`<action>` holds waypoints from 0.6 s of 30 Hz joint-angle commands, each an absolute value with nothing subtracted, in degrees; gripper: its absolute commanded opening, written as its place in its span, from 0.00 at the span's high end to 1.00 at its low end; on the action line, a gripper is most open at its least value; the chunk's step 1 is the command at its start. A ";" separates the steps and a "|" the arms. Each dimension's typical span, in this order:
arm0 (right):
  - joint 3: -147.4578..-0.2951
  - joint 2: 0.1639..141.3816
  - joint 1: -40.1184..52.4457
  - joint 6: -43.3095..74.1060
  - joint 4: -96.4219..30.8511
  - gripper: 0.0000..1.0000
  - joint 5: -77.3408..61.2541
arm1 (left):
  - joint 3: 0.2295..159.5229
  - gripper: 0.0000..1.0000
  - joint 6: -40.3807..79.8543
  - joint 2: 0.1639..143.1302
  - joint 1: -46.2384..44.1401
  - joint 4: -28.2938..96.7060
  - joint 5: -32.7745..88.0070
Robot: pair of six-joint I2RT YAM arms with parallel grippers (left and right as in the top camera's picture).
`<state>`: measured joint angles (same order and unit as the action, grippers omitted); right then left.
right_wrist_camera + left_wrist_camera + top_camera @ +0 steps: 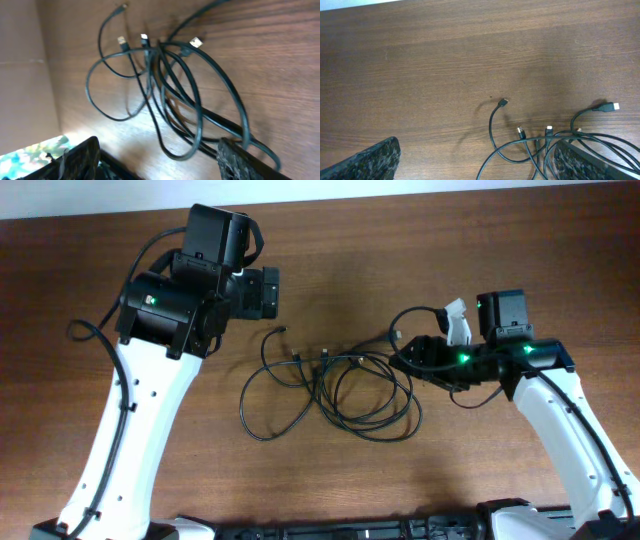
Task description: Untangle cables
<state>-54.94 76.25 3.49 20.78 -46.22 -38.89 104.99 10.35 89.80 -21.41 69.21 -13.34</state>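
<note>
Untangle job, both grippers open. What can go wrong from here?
1. The cables cross at one knot ahead of the right gripper; closing there would likely catch several strands.
2. The left gripper holds nothing, so a pull may drag the whole lot along.
3. Plugs lie among the loops and could snag, tightening it.

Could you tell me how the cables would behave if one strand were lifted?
The cables lie in thin, slack loops, so they are probably floppy and light. The loops cross mid-heap, so one lifted strand would likely drag others. The small plugs might snag.
</note>
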 commanded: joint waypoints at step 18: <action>-54.54 88.95 20.58 30.98 -43.62 0.32 -29.50 | 105.80 0.01 14.74 91.92 -21.08 66.52 -13.96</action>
<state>-54.89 87.26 18.68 29.39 -45.15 -30.48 104.99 13.85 91.79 -21.41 66.63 -13.54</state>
